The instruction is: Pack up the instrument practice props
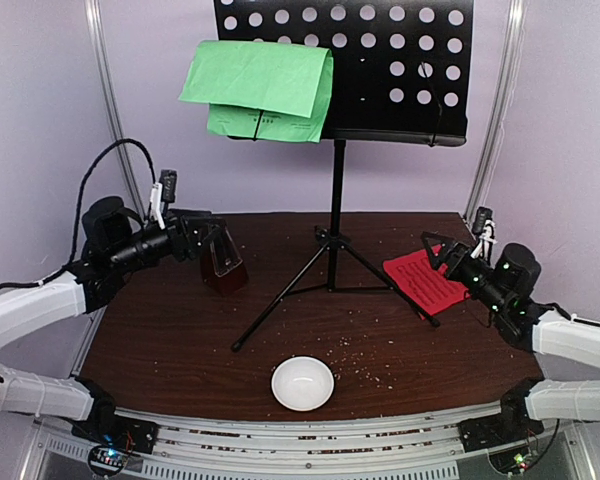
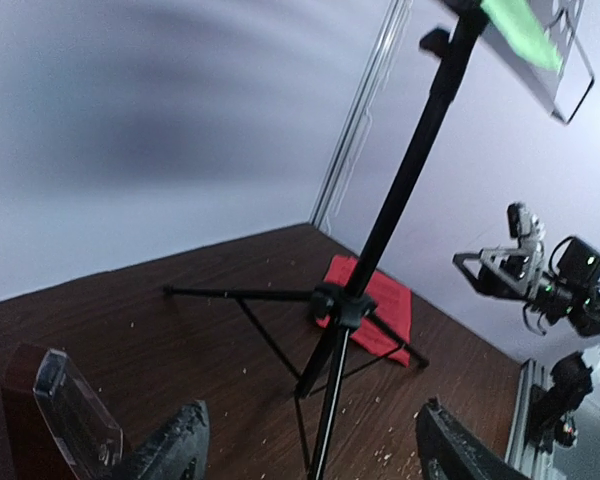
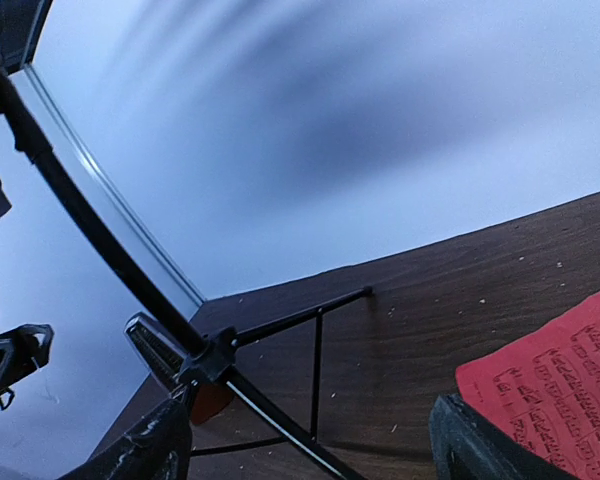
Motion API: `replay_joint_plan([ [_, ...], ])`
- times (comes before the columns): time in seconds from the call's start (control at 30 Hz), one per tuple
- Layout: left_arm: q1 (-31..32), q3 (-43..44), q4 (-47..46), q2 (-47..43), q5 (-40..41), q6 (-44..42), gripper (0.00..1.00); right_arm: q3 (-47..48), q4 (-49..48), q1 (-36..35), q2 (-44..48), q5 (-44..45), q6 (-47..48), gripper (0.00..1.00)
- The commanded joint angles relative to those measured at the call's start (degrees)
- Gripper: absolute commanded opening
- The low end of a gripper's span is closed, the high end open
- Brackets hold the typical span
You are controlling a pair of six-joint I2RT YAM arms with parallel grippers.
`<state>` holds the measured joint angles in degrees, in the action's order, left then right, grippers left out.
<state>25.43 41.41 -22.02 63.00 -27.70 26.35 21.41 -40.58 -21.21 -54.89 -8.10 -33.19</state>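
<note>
A black perforated music stand rises on its tripod at mid-table, and a green sheet rests on its desk. The dark red-brown metronome stands left of the tripod. My left gripper is open at the metronome's top. In the left wrist view the metronome's clear cover lies outside the left finger, and nothing sits between the fingers of the left gripper. A red sheet lies flat at the right. My right gripper hovers open over its far edge, and the red sheet shows beside the right gripper.
A small white bowl sits near the front edge at the centre. The tripod legs spread across the middle of the dark wood table, which is strewn with crumbs. Purple walls with metal corner rails close off the back.
</note>
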Motion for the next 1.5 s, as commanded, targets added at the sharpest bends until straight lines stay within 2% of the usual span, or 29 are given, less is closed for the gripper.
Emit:
replay_joint_plan([
  [0.0,0.6,-3.8,-1.2,5.9,-4.4,-5.1,0.71,-0.4,-5.5,-4.2,-1.7,-0.5,3.1,0.85],
  [0.23,7.4,-3.0,-4.0,15.5,-0.2,-6.7,0.66,-1.9,-6.1,-6.1,-0.8,1.4,2.8,0.84],
  [0.4,12.0,4.2,-5.2,25.8,1.6,-7.8,0.66,-3.4,-2.6,-6.1,4.9,4.5,4.2,0.86],
  [0.53,12.2,8.5,-7.2,33.4,1.5,-6.6,0.66,-3.7,1.4,-6.1,8.8,6.5,5.2,0.87],
  [0.63,12.5,11.6,-8.9,37.7,-1.7,-5.6,0.66,-4.6,2.9,-6.1,11.3,8.4,5.6,0.88],
  [0.87,13.2,16.7,-9.3,43.1,-5.2,-5.4,0.66,-6.4,3.5,-6.1,14.0,10.9,5.3,0.89],
  [1.03,14.6,21.3,-7.2,46.5,-6.1,-6.7,0.5,-6.8,3.2,-6.1,13.7,11.4,4.5,0.89],
  [1.27,15.1,22.9,-4.2,47.0,-2.1,-8.2,0.12,-7.5,3.8,-6.2,15.5,12.3,4.1,0.88],
  [1.4,15.0,19.0,-3.5,43.3,3.2,-9.1,0.01,-7.7,4.5,-6.1,15.9,12.7,4.2,0.88],
  [1.47,15.0,16.0,-3.3,40.7,6.5,-9.3,0.0,-7.8,4.5,-6.1,16.0,12.8,4.2,0.88],
])
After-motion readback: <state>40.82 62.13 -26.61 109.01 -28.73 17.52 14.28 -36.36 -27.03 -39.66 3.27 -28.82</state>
